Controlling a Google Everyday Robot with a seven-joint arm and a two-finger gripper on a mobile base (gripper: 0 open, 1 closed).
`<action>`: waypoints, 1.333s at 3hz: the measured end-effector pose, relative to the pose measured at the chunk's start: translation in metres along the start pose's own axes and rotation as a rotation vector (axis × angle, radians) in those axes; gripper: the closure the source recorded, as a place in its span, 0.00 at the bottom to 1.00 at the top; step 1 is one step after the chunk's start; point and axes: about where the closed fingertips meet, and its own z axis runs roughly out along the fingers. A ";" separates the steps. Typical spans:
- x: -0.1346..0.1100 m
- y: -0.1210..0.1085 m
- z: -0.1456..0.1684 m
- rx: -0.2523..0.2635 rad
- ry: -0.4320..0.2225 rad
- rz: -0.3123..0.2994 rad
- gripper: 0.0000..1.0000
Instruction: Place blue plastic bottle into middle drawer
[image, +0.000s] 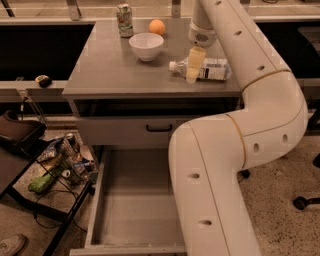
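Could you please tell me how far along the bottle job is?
Done: the middle drawer stands pulled open. In hand: the gripper is down at the blue plastic bottle, which lies on its side on the cabinet top. Left: grasping it, carrying it and setting it in the drawer.

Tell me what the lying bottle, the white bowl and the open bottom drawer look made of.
The blue plastic bottle, lying by the gripper on the cabinet top: clear thin plastic, see-through body, paper-like label. The bowl: smooth white, probably ceramic or hard plastic; cannot tell which. The middle drawer: matte grey, likely painted metal or laminate, flat even walls.
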 end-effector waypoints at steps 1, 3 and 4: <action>0.015 -0.003 0.010 -0.001 0.028 0.026 0.19; 0.033 -0.013 0.008 0.037 0.052 0.054 0.66; 0.029 -0.021 0.013 0.059 0.038 0.053 0.97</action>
